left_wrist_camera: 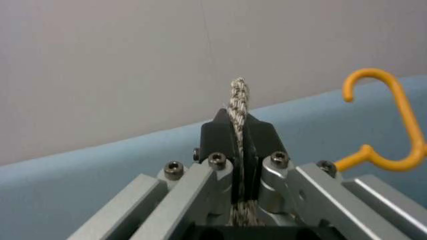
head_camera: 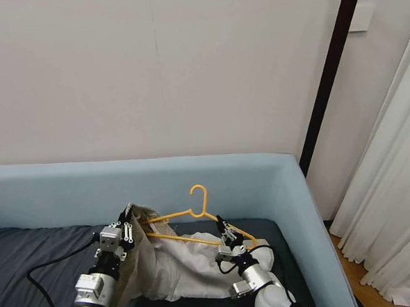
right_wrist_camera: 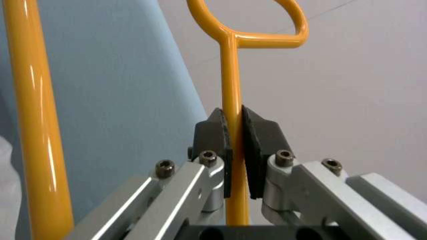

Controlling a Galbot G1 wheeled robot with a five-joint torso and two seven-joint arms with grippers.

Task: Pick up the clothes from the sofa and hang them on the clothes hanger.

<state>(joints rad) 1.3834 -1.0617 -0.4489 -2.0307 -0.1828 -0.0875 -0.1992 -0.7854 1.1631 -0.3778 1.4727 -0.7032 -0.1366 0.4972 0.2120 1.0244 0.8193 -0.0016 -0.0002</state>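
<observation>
Over the light-blue upholstered sofa (head_camera: 192,174), the left gripper (left_wrist_camera: 239,131) pinches an edge of the beige-and-white fabric garment (head_camera: 181,273). The right gripper (right_wrist_camera: 233,127) clamps the orange plastic hanger (right_wrist_camera: 230,75), whose long axis runs leftward toward that raised edge.

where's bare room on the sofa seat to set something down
The dark grey seat cushion is bare on the robot's left, between the light blue sofa back and the black cable. Crowded mid-seat: left gripper pinching the beige-and-white cloth, right gripper pinching the yellow hanger.
</observation>
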